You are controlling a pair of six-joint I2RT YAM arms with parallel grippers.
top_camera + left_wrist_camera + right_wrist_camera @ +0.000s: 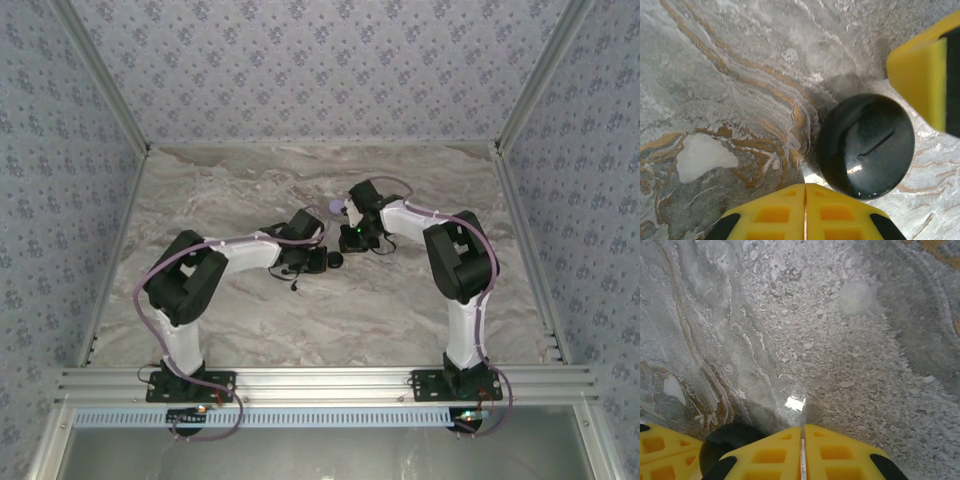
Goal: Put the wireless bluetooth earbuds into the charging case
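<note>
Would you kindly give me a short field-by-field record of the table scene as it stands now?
table: grey marbled top
charging case: black, round, lying on the table between the two grippers, not held
left gripper: shut, nothing between the fingers, beside the case
right gripper: shut, nothing between the fingers, case at its side
lilac disc: on the table beyond the grippers, apart from the case
</note>
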